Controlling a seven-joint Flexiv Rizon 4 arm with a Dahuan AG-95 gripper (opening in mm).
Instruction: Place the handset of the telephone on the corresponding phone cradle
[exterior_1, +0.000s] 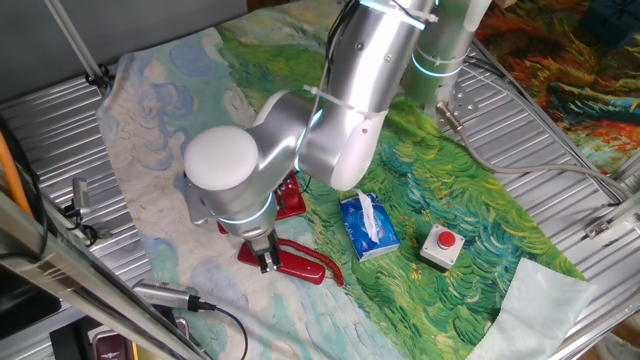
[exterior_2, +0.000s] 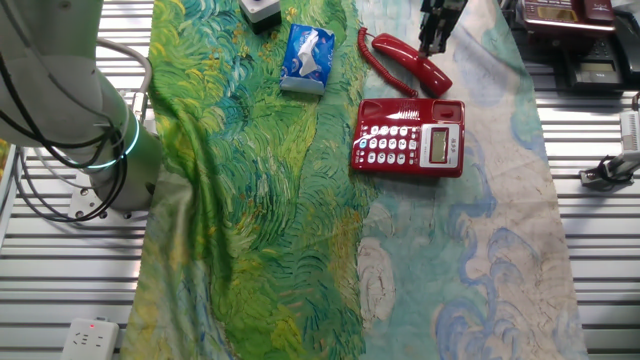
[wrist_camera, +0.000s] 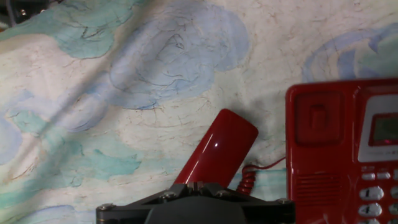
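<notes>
The handset (exterior_2: 410, 60) lies flat on the painted cloth (exterior_2: 260, 220), just beside the telephone (exterior_2: 410, 139) – off the phone cradle (wrist_camera: 318, 119), which sits uncovered. The gripper (exterior_1: 268, 258) stands directly over 1 end of the handset; whether its jaws grip the handset cannot be told – the fingertips are hidden. A blue tissue pack (exterior_1: 368, 226) rests nearby.

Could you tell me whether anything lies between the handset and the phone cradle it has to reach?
Nothing visible does. The handset lies on the cloth beside the telephone, with only bare cloth and its own cord between it and the phone cradle.
</notes>
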